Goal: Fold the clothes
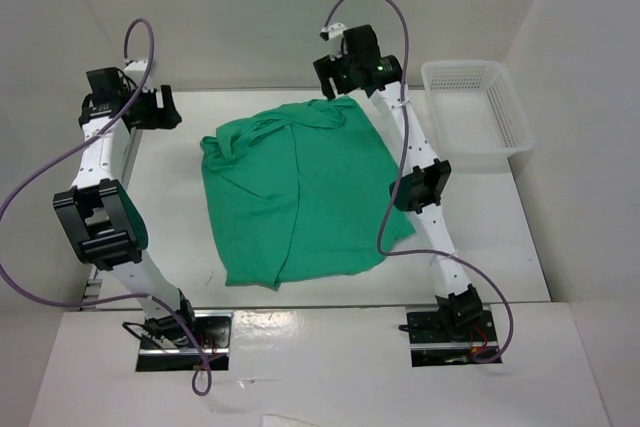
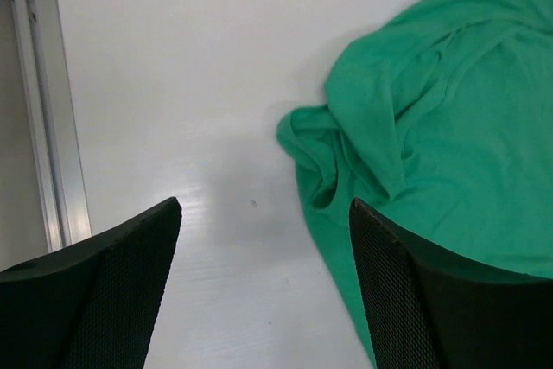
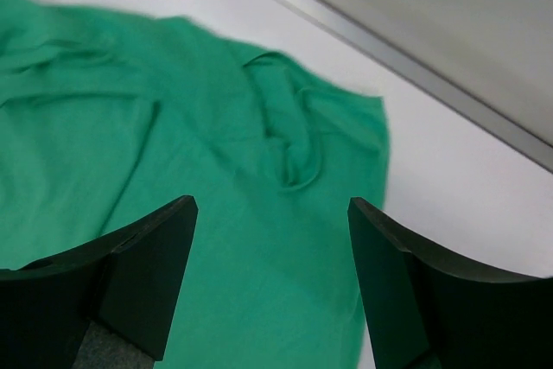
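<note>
T-shirt (image 1: 300, 197) thin, soft, green, rumpled, w/ left gripper (image 2: 265, 205) & right gripper (image 3: 272, 203) spread.

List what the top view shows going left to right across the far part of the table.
left gripper → green T-shirt → white mesh basket
</note>
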`<state>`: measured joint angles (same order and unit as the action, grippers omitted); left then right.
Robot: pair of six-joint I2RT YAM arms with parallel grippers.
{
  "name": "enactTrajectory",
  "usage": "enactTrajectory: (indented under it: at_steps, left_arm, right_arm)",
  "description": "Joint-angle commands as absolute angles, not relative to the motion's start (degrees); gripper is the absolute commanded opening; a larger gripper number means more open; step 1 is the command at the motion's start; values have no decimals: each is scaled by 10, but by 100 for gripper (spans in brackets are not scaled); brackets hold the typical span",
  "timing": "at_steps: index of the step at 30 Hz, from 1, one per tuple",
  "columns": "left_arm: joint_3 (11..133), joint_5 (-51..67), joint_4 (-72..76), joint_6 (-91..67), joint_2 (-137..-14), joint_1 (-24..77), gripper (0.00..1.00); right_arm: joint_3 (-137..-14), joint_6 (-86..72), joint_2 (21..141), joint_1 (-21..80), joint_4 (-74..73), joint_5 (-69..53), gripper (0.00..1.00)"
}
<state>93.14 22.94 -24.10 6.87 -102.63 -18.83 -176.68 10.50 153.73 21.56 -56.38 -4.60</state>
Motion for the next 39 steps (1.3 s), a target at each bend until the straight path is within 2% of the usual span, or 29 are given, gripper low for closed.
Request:
enactTrajectory:
  at_steps: [1, 4, 12, 16, 20, 23, 32, 39]
  left_arm:
    - [890, 211, -245, 69, -972, -189, 85]
    - [861, 221, -276, 55, -917, -227, 86]
    - [787, 256, -387, 80, -755, -342, 99]
    - [743, 249, -419, 111, -700, -361, 99]
    - [707, 264, -431, 123, -688, -388, 99]
    - [689, 311, -446, 130, -688, -402, 99]
    - [684, 354, -454, 125, -694, -403, 99]
    - [701, 327, -467, 152, -740, -403, 99]
  right_arm:
    - [-1752, 147, 1433, 288, -672, -109, 78]
    - [-1685, 170, 1412, 359, -728, -116, 69]
    - [-1546, 168, 1386, 486, -744, -156, 65]
    - [-1430, 162, 1349, 555, -685, -126, 65]
    - [-1193, 149, 1248, 610, -557, -37, 68]
    - [-1122, 138, 1215, 615, -524, -51, 69]
    - [-995, 163, 1176, 627, -483, -83, 69]
    - [-973, 188, 1170, 640, -465, -170, 69]
